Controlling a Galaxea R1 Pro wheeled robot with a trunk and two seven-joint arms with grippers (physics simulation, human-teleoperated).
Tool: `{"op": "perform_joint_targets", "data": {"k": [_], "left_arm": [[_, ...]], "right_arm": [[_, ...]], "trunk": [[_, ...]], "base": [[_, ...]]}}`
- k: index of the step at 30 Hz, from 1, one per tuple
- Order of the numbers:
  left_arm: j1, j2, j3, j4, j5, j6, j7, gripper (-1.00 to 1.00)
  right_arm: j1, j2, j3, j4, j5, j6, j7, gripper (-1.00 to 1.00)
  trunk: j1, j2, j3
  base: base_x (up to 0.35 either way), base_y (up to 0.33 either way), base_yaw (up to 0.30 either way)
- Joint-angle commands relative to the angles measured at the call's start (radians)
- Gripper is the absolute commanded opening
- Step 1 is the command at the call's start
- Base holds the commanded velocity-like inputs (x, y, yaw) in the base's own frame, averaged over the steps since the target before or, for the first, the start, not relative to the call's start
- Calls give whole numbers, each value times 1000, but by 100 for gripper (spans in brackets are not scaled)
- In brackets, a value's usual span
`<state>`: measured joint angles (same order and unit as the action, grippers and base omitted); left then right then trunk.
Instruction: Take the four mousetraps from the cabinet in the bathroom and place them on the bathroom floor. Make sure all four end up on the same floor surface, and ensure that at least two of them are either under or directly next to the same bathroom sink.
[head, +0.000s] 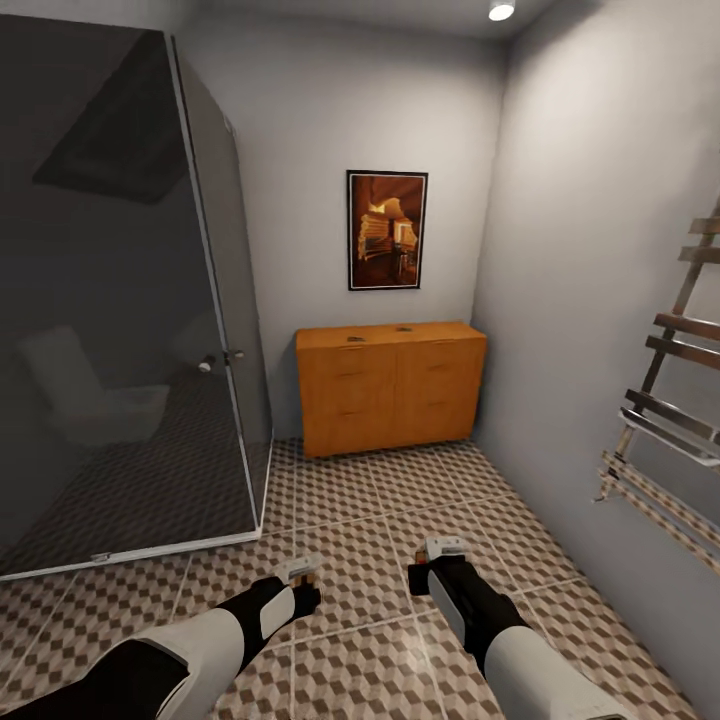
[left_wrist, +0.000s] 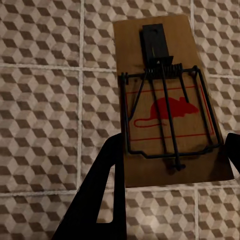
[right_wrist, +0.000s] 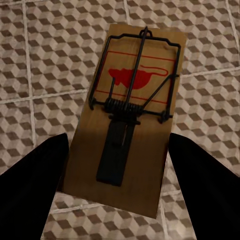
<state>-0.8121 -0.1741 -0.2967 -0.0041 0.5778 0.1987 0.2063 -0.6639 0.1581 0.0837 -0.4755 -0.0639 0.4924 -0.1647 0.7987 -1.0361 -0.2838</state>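
My left gripper (head: 301, 575) is shut on a tan mousetrap (left_wrist: 170, 100) with a black wire spring and a red mouse mark, held flat above the bathroom floor (head: 400, 500). A second mousetrap (right_wrist: 127, 120) sits in my right gripper (head: 444, 552), its dark fingers (right_wrist: 30, 175) pressing both long edges. In the head view both traps (head: 298, 566) (head: 445, 546) show as small brown bits at the fingertips, low in the picture. The orange-brown cabinet (head: 390, 385) stands against the far wall, with two small flat things (head: 352, 340) on its top, too small to identify. The sink is out of view.
A dark glass shower enclosure (head: 120, 300) fills the left side, with its door handle (head: 207, 364) near the cabinet. A metal towel ladder (head: 665, 400) is mounted on the right wall. A framed picture (head: 387, 230) hangs above the cabinet. Patterned tiles stretch between me and the cabinet.
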Motion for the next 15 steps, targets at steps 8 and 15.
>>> {"op": "perform_joint_targets", "data": {"k": [8, 15], "left_arm": [[-1, 0, -9, 0, 37, 2, 4, -100], [5, 0, -9, 0, 56, -3, 3, -100]], "right_arm": [[0, 16, 8, 49, 1, -23, -10, -100], [0, 16, 7, 142, 119, -114, -10, -100]], "trunk": [[0, -1, -1], [0, -1, -1]], "base": [[0, 0, 290], [0, 0, 290]]}}
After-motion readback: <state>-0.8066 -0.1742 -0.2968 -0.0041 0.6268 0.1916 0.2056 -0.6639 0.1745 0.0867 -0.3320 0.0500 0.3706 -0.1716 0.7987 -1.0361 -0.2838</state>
